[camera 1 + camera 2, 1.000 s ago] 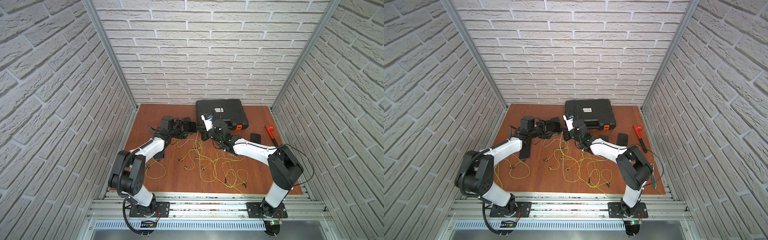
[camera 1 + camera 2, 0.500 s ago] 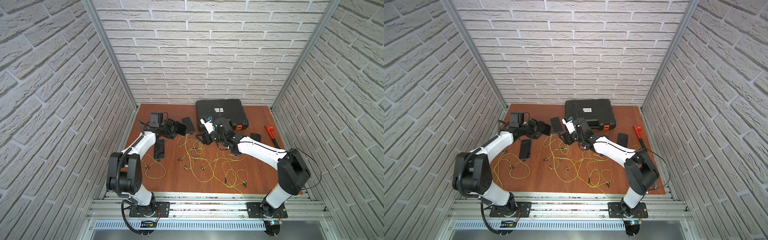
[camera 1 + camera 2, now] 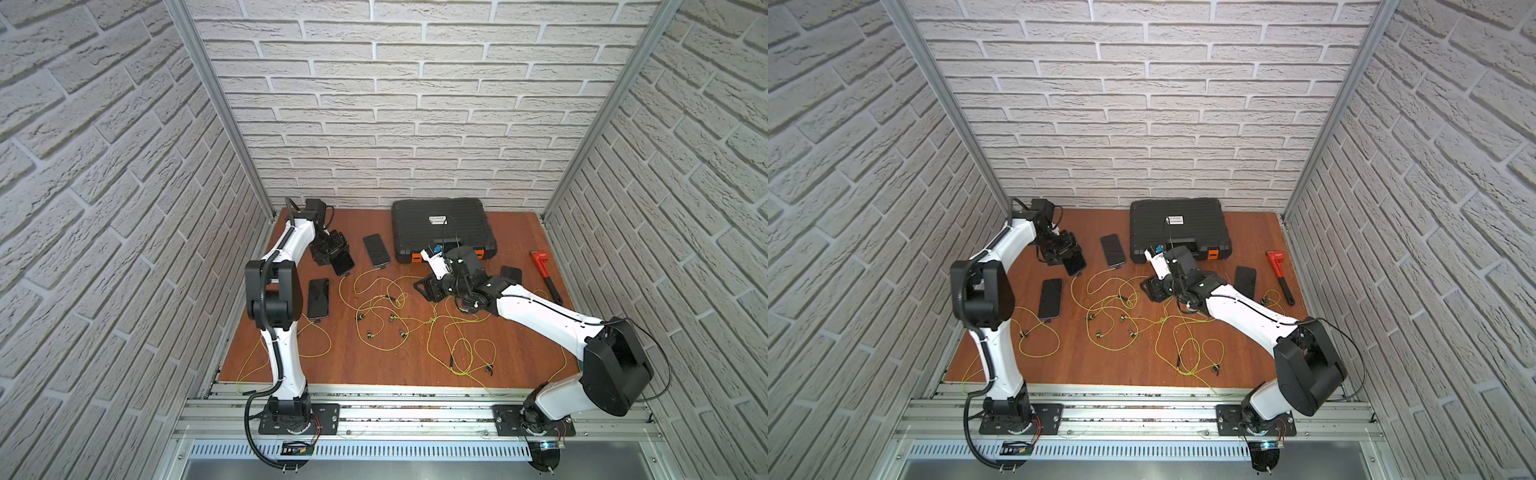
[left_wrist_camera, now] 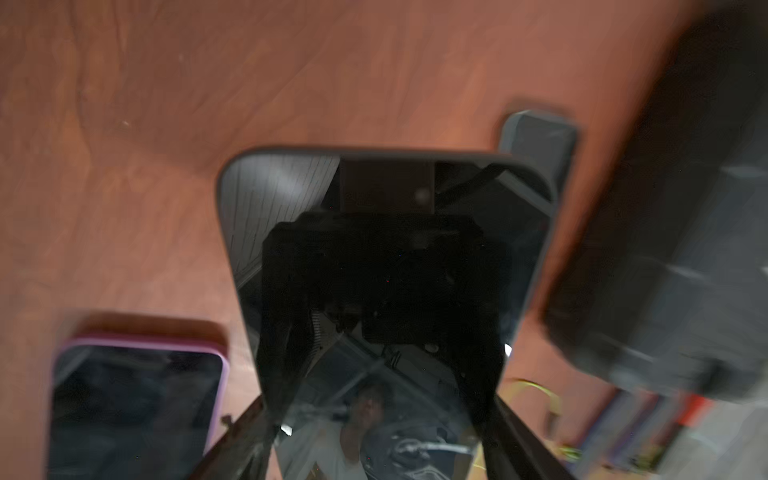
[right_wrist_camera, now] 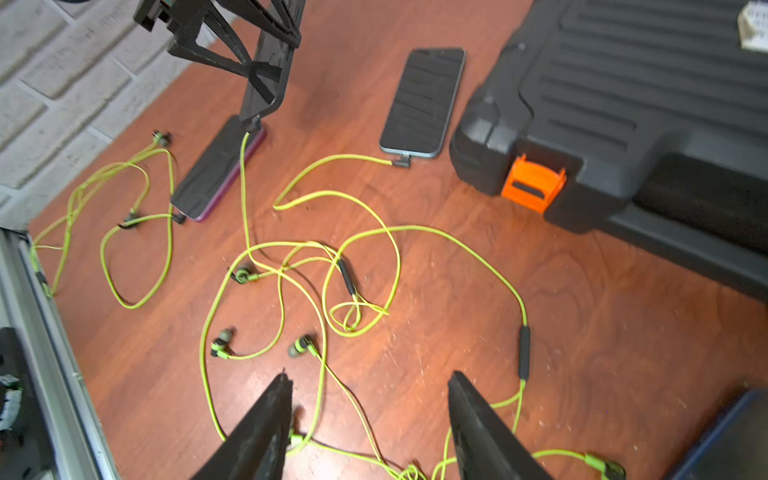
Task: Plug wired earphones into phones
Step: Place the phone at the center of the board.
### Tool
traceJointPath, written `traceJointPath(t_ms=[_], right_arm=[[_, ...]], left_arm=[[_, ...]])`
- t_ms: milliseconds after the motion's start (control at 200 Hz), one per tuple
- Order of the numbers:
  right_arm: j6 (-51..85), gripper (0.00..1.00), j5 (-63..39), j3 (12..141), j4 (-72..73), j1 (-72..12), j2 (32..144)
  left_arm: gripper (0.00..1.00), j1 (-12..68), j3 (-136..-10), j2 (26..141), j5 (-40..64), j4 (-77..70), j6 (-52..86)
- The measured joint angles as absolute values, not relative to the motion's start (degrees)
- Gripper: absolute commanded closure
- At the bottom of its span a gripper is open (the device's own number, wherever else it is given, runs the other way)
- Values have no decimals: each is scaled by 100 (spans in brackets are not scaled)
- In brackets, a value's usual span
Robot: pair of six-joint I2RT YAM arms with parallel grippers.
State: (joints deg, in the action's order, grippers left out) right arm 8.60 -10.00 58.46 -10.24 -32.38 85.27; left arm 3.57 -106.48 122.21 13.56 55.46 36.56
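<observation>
Black phone (image 4: pixel 386 249) in claw (image 4: pixel 380 409), pink-edged phone (image 4: pixel 133 407) near

We open our right gripper (image 5: pixel 370 376) and draw it back; our left gripper (image 4: pixel 378 407) carries the phone (image 4: pixel 386 249) leftward.

white brick-pattern walls (image 3: pixel 415 104) close the cell on three sides, meeting at two slanting aluminium corner posts (image 3: pixel 224 112). the bench (image 3: pixel 374 361) is a reddish-brown wood-grain board, evenly lit with soft shadows. along its near edge run silver aluminium rails (image 3: pixel 415 411), and nearer still a slotted metal grille (image 3: pixel 415 453). the right wrist view shows fine scratches and pale specks on the board.
</observation>
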Motion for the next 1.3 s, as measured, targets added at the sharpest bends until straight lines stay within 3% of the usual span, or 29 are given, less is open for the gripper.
traceJointPath(t_ms=[405,670,795,875,995,1015,1115,1300], right_arm=[[1033,39,-729,5749,-1122,-3234,8267],[1186,32,-318,5714,-1149,-3234,8270],[1151,28,36,5714,-1223,-3188,8270],[1085,17,178,5714,-1280,-3100,8270],[967,14,316,5682,-1308,-2842,8261],[943,9,342,5664,-1308,-2783,8252],[808,4,445,5553,-1308,-2445,8193],[543,0,760,5153,-1256,-1540,7968]], left_arm=[[91,657,-12460,13655,425,6777,2443],[58,799,-13286,14466,259,6969,2244],[25,786,-13260,14459,259,6971,2154],[17,770,-13216,14435,281,6969,2095],[12,727,-13093,14293,296,6932,2014],[11,716,-13043,14237,298,6912,2001],[6,666,-12599,13797,270,6751,1905],[2,530,-10106,11474,-143,5308,1708]])
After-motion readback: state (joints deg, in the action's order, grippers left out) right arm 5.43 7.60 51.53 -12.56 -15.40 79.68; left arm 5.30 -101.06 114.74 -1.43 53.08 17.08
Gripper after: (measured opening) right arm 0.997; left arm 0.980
